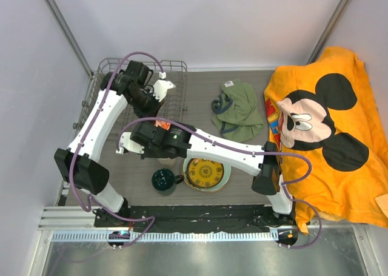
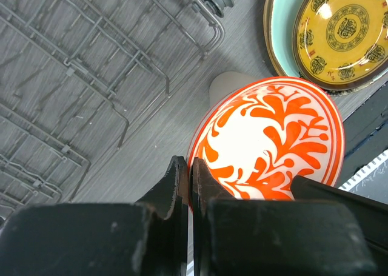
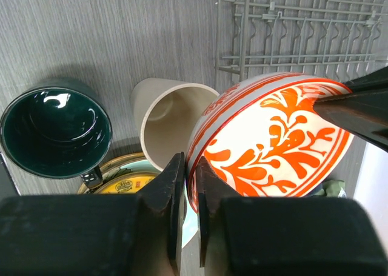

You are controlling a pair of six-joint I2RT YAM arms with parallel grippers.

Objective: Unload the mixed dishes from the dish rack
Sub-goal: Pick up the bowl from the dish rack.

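Well, from above, I see the small red-and-white patterned bowl (image 1: pixel 162 125) by the lower right corner of the dish rack (image 1: pixel 176 76), which fills the upper left. Bare counter (image 1: pixel 200 85) lies to its right.

On the left wrist view, my left pincer (image 2: pixel 187 167) is clamped on the bowl's rim at lower centre, with rack wires upper left.

On the right wrist view, my right pincer (image 3: pixel 189 164) pinches the rim too. The beige cup (image 3: pixel 167 115) is just behind and the dark green mug (image 3: pixel 56 131) is at left.

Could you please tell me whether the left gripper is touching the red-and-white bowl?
Touching. The left wrist view shows the left gripper with its jaws pinched on the rim of the red-and-white bowl.
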